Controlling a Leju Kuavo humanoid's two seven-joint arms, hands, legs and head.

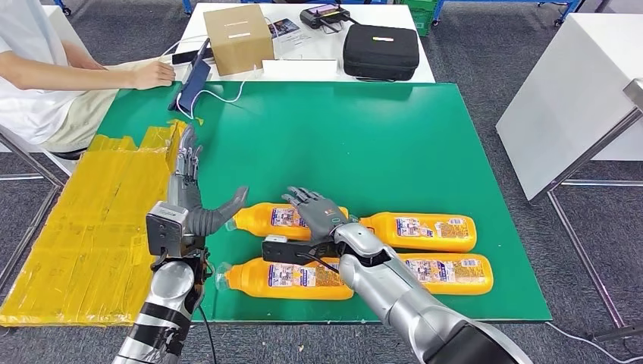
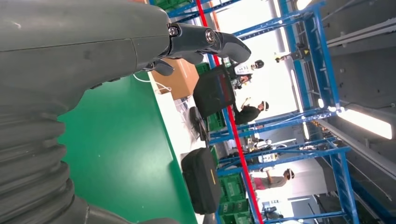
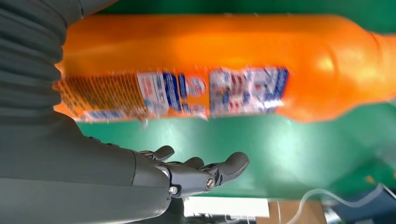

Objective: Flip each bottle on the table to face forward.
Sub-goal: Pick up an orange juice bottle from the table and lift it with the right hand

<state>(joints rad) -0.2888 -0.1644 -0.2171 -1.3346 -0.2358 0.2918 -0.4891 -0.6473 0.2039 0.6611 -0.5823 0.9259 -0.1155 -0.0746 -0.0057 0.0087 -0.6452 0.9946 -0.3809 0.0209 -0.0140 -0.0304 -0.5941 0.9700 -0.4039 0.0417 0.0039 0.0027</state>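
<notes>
Lying on their sides in two rows on the green table [image 1: 455,136], four orange bottles point their caps left, long axes running left to right. The far-left bottle [image 1: 261,220] sits directly under the right robot hand [image 1: 317,211], which hovers over its label with fingers spread and nothing held; from the right wrist view the bottle's body [image 3: 224,65] is just beside the palm and not touching it. The left robot hand [image 1: 199,216] is open too, its thumb reaching toward that bottle's cap end from the left. The right hand is the nearer. The near-left bottle [image 1: 288,278], far-right bottle [image 1: 421,231] and near-right bottle [image 1: 451,273] lie close by. Judging by this, rolling the far-left bottle about its long axis comes next.
</notes>
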